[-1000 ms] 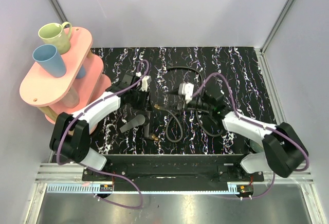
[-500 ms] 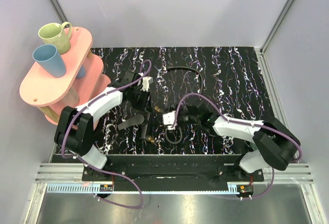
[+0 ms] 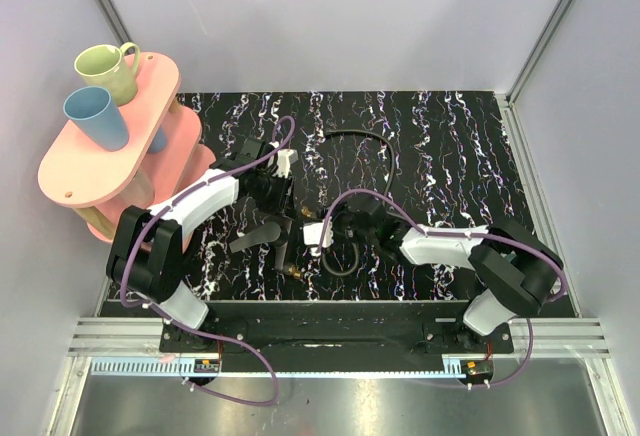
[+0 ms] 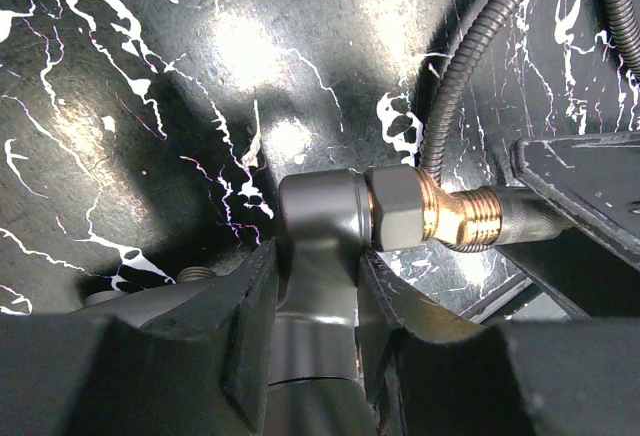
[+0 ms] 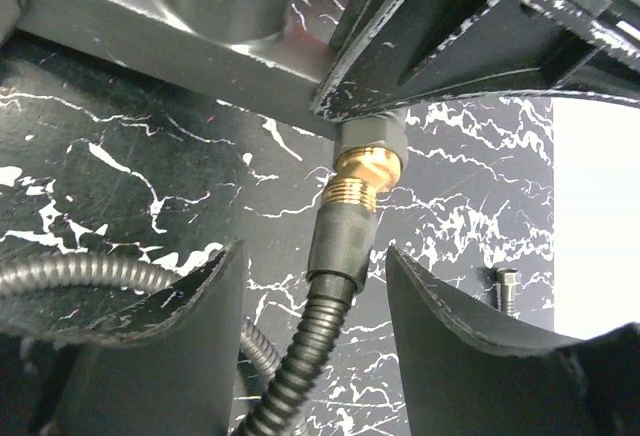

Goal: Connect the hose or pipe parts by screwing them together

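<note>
- Two grippers are sitting close together left of centre in the overhead view, above the black marbled table (image 3: 450, 136).
- The left gripper (image 4: 315, 296) is clamping the grey body of the forked fitting (image 4: 320, 216), whose brass threaded tip (image 4: 455, 218) is pointing right in the left wrist view.
- The hose (image 3: 355, 136) is looping across the table's middle, and its end is butting against that brass tip at the centre of the right wrist view.
- The right gripper (image 5: 312, 266) is straddling the hose end, its fingers (image 5: 200, 316) standing apart with a gap on each side.
</note>
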Controlling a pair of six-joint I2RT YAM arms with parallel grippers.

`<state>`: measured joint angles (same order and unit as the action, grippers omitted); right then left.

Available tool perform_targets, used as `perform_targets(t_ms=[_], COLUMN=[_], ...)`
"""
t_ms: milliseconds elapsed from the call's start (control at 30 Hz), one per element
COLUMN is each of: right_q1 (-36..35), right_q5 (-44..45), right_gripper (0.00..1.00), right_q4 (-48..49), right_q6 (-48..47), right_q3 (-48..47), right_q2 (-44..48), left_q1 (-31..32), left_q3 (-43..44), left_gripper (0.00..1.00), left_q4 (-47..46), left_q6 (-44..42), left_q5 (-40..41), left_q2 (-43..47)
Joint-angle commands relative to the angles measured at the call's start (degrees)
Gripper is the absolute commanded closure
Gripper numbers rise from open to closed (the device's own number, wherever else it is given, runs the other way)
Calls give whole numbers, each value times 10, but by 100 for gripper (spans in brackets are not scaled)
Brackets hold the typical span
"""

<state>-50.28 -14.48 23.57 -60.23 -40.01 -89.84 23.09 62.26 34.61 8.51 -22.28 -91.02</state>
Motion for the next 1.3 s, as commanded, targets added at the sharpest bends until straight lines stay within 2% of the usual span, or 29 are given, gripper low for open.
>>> perform_targets(t_ms=[0, 233, 267, 333, 367, 433, 533, 600, 633, 933, 1233, 1267], right_q1=[-7, -16, -15, -15, -16, -16, -16, -16, -16, 4, 83, 91], right_q5=[12, 1, -3, -4, -5, 0, 10, 33, 42, 32, -125, -141], right_gripper=[41, 56, 71, 86, 99, 100, 100, 100, 100, 100, 100, 100], right_q4=[57, 95, 99, 121, 127, 144, 189, 195, 176, 251, 287, 292], right_q6=[3, 37, 42, 63, 70, 106, 177, 265, 280, 416, 591, 655], right_q3=[-25, -25, -26, -24, -24, -27, -31, -50, -59, -58, -67, -69], right_q2=[-8, -30, -35, -39, -44, -49, -63, -76, -80, -117, -119, -125], left_q1=[-2, -3, -2, -2, -3, -3, -3, -2, -2, 9, 41, 42], left_q3=[18, 11, 10, 4, 1, -16, -73, -93, -102, -133, -137, -140], left_gripper=[100, 100, 100, 100, 100, 100, 100, 100, 100, 100, 100, 100], left_q4=[3, -9, -13, -19, -27, -39, -150, -179, -197, -232, -262, -271], left_q6=[17, 27, 29, 35, 37, 54, 111, 131, 142, 150, 146, 148], left_q5=[-56, -65, -67, -72, -73, -75, -102, -84, -80, -66, -49, -47], left_q2=[6, 5, 7, 8, 13, 17, 42, 61, 66, 81, 72, 75])
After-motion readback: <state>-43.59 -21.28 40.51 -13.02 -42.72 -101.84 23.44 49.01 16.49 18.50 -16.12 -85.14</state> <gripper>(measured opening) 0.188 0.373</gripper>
